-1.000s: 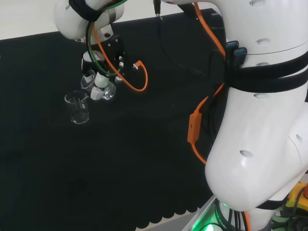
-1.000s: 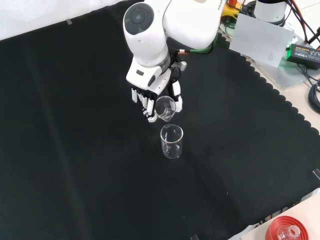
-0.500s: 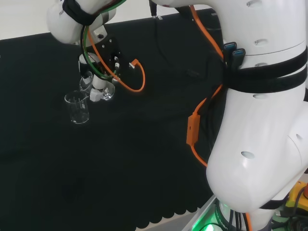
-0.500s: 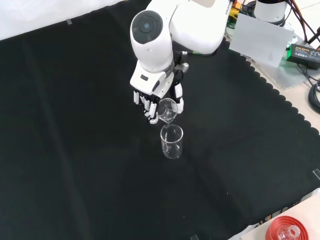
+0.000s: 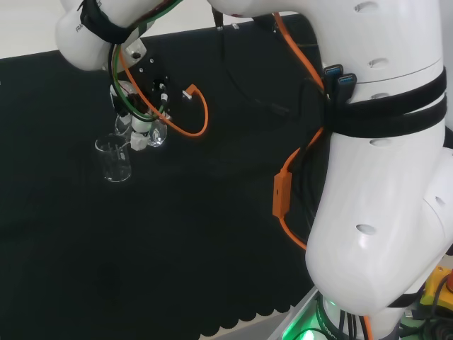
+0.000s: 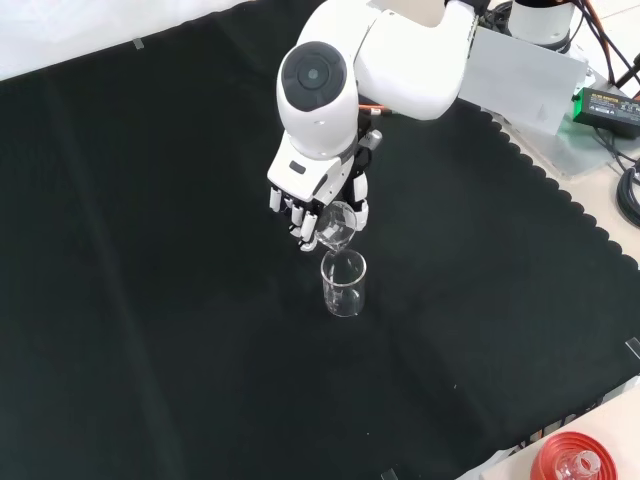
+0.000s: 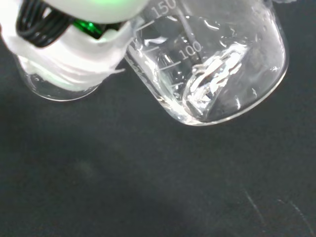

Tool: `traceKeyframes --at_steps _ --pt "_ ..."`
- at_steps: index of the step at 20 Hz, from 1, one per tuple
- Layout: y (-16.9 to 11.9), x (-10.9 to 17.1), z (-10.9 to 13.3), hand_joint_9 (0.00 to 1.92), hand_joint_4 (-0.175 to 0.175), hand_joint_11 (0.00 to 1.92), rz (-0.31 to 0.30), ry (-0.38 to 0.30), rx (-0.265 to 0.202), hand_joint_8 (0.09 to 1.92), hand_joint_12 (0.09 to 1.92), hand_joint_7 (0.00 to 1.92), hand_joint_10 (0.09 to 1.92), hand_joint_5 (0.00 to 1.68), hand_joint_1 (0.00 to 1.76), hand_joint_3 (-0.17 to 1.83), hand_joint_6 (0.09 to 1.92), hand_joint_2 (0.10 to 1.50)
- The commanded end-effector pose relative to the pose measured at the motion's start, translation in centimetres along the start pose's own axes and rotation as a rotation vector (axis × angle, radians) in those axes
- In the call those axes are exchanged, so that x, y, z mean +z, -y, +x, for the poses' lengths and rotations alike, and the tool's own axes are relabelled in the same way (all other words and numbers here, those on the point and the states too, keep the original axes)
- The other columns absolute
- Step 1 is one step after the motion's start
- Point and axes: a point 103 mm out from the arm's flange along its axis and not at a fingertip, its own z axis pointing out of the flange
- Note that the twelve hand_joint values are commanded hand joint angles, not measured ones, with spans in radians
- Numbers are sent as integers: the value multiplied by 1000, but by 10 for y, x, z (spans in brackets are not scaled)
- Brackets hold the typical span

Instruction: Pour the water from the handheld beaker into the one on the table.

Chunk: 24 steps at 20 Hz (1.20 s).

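Clear glass, the handheld beaker (image 6: pixel 337 223) sits tipped in my robot hand (image 6: pixel 318 205), fingers curled round it, its lip just above the mouth of the standing beaker (image 6: pixel 343 283). My wrist is bent downward, fingers pointing at the black-clothed tabletop (image 6: pixel 150 300). I count two beakers: one held, one upright on the cloth.

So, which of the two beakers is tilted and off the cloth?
The beaker in the hand: the held beaker leans with its mouth down over the other beaker, which stands upright on the black cloth.
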Motion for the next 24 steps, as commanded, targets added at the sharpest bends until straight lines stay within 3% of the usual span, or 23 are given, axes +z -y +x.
traceKeyframes --at_steps 1,24 --pt "0 -3 -3 1657 175 1119 13 32 16 87 937 1819 87 1267 1122 582 655 702" --pt "2 -18 8 1659 175 1124 87 148 33 87 932 1819 87 1266 1122 603 664 691"
